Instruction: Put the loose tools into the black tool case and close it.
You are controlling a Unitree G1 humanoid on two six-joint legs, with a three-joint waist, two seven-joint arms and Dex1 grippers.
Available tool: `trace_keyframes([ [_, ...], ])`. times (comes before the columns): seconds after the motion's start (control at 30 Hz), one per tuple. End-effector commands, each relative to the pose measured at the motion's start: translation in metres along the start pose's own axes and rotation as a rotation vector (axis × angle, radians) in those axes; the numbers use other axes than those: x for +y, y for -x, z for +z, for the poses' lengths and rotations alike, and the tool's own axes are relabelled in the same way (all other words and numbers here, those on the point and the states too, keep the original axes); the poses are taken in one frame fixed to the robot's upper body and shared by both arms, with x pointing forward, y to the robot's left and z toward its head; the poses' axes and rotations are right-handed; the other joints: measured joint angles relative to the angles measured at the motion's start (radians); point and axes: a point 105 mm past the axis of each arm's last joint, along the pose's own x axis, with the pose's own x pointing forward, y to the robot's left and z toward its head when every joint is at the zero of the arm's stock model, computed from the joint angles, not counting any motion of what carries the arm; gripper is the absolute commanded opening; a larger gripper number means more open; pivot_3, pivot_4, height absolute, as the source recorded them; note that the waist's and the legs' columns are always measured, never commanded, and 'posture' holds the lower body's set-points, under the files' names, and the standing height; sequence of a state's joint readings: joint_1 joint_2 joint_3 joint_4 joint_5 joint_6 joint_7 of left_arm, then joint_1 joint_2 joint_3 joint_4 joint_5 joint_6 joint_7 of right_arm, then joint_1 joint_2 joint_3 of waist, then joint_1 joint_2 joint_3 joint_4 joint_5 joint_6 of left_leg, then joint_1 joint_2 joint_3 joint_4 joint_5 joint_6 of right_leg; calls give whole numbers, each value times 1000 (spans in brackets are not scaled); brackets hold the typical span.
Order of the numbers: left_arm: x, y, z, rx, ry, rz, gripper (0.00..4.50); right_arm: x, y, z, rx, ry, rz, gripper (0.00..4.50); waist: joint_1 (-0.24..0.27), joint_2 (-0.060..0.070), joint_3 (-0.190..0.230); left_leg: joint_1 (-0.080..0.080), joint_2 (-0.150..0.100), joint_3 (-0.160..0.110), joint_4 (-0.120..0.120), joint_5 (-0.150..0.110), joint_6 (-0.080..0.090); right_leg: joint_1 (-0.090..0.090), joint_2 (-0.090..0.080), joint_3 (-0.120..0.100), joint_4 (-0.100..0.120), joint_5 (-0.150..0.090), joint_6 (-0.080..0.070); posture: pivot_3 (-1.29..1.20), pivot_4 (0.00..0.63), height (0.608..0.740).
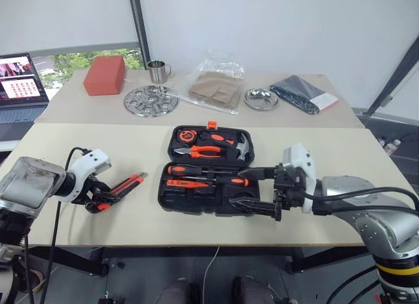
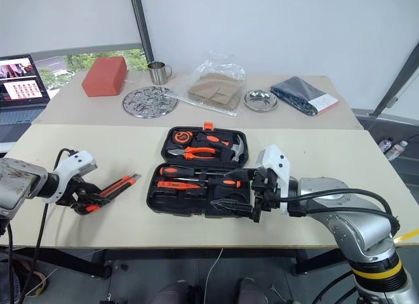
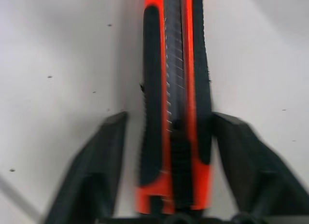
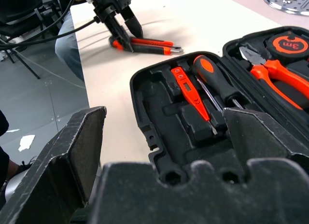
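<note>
One tool loose: knife (image 1: 129,183) on table (image 1: 150,137), left of open case (image 1: 206,170).
Left gripper (image 1: 105,200) straddles the knife's butt end, fingers (image 3: 96,171) either side with small gaps, not visibly clamped. Right gripper (image 1: 258,189) hangs at the case's right edge, jaws spread wide, empty. Screwdriver (image 4: 215,79) and tester (image 4: 188,91) sit in the case's front half.
</note>
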State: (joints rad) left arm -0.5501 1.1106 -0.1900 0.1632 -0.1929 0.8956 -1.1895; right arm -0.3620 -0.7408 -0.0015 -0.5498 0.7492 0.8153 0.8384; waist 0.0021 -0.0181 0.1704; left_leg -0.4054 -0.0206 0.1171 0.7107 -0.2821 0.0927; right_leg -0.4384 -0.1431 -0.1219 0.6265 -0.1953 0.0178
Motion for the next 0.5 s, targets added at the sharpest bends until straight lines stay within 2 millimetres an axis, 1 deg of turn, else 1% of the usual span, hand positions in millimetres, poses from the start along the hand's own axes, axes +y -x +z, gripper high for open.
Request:
trace_keyframes([
  [0.03,13,11,10,-30,-44,44,1599,4,4,10,-13,68,-2,4500,1,0,0,0,0,0,0,0,0,0,0,0,0,0,0,0,150,734],
  [0.07,14,24,30,-104,-117,39,1599,6,6,9,-4,67,1,4500,1,0,0,-1,0,0,0,0,0,0,0,0,0,0,0,0,150,734],
  [0.1,7,35,48,-173,-197,-5,1599,7,7,8,4,63,8,4500,2,-1,1,-1,0,0,0,0,0,-1,0,-1,0,0,0,0,150,734],
  [0.13,-5,44,64,-223,-276,-72,1599,10,9,8,9,55,20,4500,7,-3,2,-3,0,0,1,0,0,-2,0,-1,0,0,-1,0,150,734],
  [0.17,-17,50,74,-253,-348,-137,1599,12,10,8,12,50,32,4500,11,-4,2,-5,0,-1,1,0,0,-2,0,-2,0,1,-2,0,150,734],
  [0.2,-28,53,84,-260,-425,-185,1598,14,11,7,16,50,39,4500,14,-4,2,-6,-1,-2,2,0,0,-2,-1,-3,-1,1,-2,0,150,734],
  [0.23,-40,51,96,-270,-513,-225,1598,15,12,7,22,54,40,4500,16,-4,2,-6,-1,-2,2,0,0,-2,-2,-3,-1,1,-2,0,150,734],
  [0.3,-64,43,116,-287,-627,-313,1598,15,14,5,33,69,25,4500,20,-4,2,-6,-3,-2,3,0,0,-1,-3,-2,-3,1,-1,0,150,734],
  [0.33,-75,38,122,-283,-663,-365,1598,15,14,5,37,75,15,4500,19,-4,2,-6,-4,-2,3,0,1,0,-3,-2,-3,1,0,0,150,734],
  [0.4,-85,32,124,-259,-722,-420,1598,14,15,4,37,76,4,4500,19,-3,2,-5,-5,-2,3,1,3,2,-3,-2,-3,1,1,0,150,734],
  [0.47,-100,7,133,-220,-789,-458,1598,14,16,3,37,72,-14,4500,11,-3,2,-4,-5,-1,3,2,5,2,-2,-2,-2,1,1,0,150,734],
  [0.5,-107,-5,138,-210,-801,-472,1598,15,17,2,39,72,-22,4500,11,-3,2,-4,-4,-1,3,5,9,1,-1,-1,-2,1,1,0,150,734],
])
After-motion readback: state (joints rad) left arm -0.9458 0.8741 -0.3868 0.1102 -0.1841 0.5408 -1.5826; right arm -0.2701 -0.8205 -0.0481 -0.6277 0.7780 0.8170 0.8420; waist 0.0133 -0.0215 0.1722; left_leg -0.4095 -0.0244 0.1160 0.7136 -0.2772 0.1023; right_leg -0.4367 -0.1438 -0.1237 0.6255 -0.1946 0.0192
